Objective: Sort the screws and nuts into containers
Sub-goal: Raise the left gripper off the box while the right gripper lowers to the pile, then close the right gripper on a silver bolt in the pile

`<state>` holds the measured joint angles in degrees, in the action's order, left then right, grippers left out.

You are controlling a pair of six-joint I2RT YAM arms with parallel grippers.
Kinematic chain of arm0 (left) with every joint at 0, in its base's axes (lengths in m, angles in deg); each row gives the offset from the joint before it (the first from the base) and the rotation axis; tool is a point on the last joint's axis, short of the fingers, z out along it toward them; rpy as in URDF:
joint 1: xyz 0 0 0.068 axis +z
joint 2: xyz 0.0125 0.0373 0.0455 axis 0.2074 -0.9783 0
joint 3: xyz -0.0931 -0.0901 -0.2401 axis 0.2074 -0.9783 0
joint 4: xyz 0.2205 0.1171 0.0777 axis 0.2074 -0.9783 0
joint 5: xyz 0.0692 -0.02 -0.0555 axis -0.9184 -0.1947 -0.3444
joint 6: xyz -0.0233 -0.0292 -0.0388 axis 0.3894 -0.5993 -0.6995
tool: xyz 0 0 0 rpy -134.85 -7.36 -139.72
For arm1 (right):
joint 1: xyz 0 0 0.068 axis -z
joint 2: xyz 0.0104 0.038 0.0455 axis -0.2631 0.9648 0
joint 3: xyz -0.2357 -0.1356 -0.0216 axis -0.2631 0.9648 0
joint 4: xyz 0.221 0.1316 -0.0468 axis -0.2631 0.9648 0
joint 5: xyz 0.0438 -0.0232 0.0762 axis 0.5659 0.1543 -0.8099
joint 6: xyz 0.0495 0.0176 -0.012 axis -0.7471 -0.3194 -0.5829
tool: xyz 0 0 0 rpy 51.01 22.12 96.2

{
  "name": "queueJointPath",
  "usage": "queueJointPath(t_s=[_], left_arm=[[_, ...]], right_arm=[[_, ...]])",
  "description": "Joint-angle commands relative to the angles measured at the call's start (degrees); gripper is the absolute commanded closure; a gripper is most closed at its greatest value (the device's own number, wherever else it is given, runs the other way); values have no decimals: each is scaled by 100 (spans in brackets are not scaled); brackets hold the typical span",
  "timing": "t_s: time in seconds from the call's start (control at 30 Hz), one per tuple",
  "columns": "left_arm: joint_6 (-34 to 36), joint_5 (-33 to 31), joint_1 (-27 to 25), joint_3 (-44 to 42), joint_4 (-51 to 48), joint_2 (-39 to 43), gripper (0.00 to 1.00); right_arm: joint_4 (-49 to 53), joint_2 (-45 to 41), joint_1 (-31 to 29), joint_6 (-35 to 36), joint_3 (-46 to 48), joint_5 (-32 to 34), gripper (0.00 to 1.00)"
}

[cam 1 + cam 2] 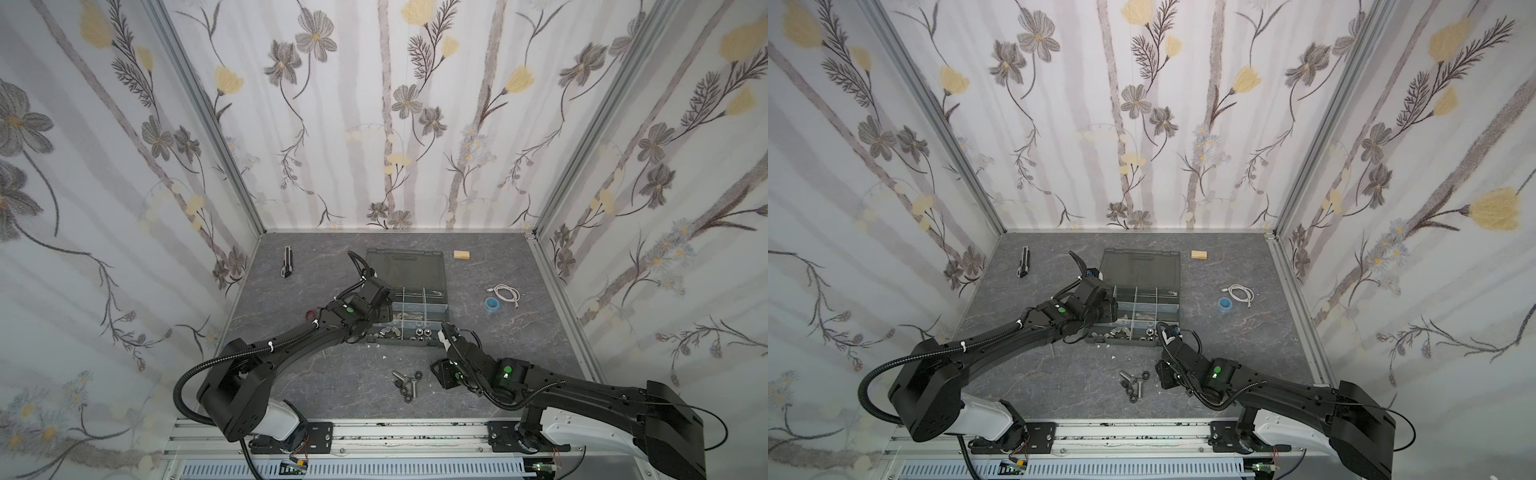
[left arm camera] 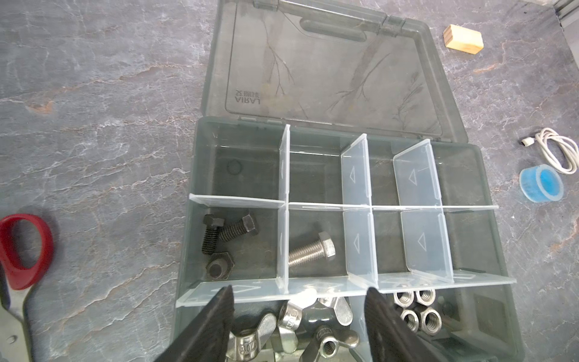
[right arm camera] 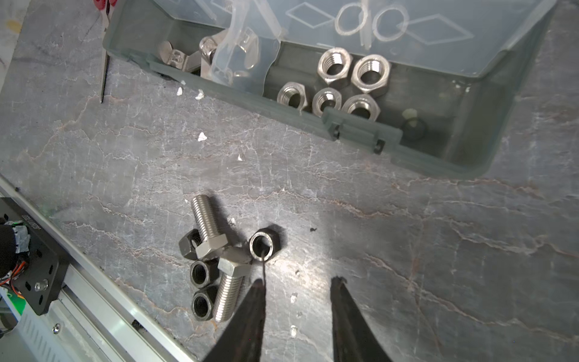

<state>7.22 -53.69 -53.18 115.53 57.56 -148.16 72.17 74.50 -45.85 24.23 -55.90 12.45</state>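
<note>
The dark grey organizer case (image 1: 444, 308) lies open with its lid flat behind it, and pale dividers split it into containers. My left gripper (image 2: 299, 291) hangs open over the near-left compartment, with silver wing nuts (image 2: 291, 316) below its jaws and nothing held. Silver hex nuts (image 2: 416, 308) fill the neighbouring compartment. Black screws (image 2: 232, 232) and one silver screw (image 2: 311, 249) lie in the middle row. A loose pile (image 1: 407, 384) rests on the table in front of the case: two silver screws (image 3: 208, 225) and several black nuts (image 3: 264, 244). My right gripper (image 3: 298, 281) stands open just beside that pile, empty.
Red-handled scissors (image 2: 22, 250) lie left of the case. A wooden block (image 1: 461, 254), a white cable (image 1: 505, 293) and a blue tape roll (image 1: 492, 302) sit to its right. A utility knife (image 1: 286, 262) lies at the back left. Small white crumbs dot the table by the case's front wall.
</note>
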Motion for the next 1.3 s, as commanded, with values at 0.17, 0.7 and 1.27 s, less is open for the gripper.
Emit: queueJointPath(t_s=[0.17,0.7,1.27], left_arm=[[-156,-185,86,-257,100,303,31],[-255,-177,175,-601,144,634,30],[-293,-187,200,-671,188,696,30]], right_arm=[[-268,547,-472,-301,-324,152,64],[-397,1514,-1063,-457,-741,11,65],[-64,2050,-1150,-529,-904,217,68]])
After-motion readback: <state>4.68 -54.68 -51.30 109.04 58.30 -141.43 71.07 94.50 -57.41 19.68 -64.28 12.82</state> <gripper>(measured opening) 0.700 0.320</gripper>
